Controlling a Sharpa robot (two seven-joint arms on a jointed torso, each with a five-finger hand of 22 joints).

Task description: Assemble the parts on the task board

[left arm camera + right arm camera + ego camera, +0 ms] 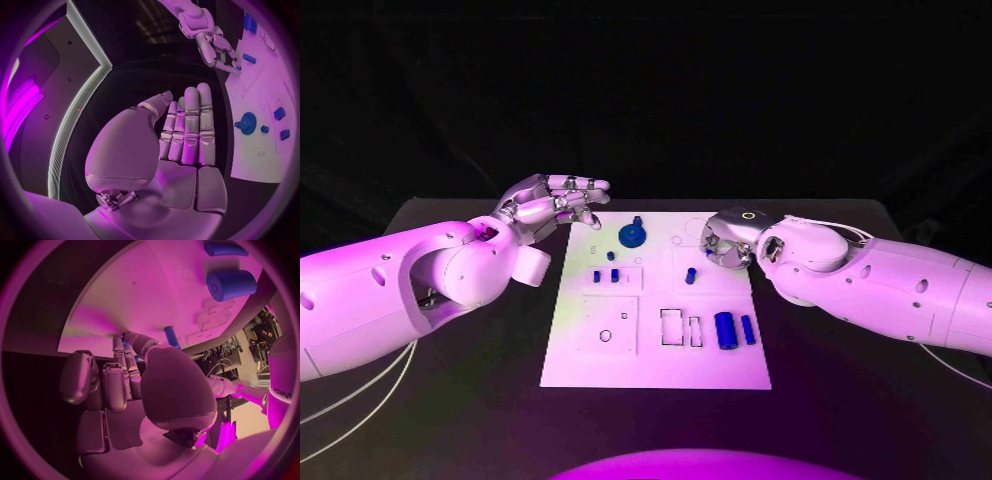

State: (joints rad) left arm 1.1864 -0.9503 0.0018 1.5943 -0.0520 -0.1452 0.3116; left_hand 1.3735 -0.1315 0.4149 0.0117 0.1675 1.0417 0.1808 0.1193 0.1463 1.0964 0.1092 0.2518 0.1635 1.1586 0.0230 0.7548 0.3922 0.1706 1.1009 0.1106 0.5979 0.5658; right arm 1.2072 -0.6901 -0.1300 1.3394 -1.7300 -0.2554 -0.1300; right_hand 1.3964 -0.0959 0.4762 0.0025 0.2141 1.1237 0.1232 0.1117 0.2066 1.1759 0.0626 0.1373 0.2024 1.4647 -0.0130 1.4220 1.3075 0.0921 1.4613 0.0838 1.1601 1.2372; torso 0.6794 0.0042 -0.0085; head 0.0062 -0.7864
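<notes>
left hand (181, 150) flat, fingers straight, beside task board (262, 160), blue gear (248, 122), right hand (215, 50)

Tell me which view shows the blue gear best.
The head view: the blue gear sits unobstructed at the far end of the task board. The left wrist view also shows it, bent near the rim. I cannot pick it out in the right wrist view.

This looks like a robot laboratory or a test room. A black counter (473, 400) stands before a black curtain backdrop (646, 100), and coloured stage-like light falls on everything. On the counter lies a white task board (661, 360) with outlined slots. The right wrist view shows cluttered equipment (250, 340) and cables in the room behind.
</notes>
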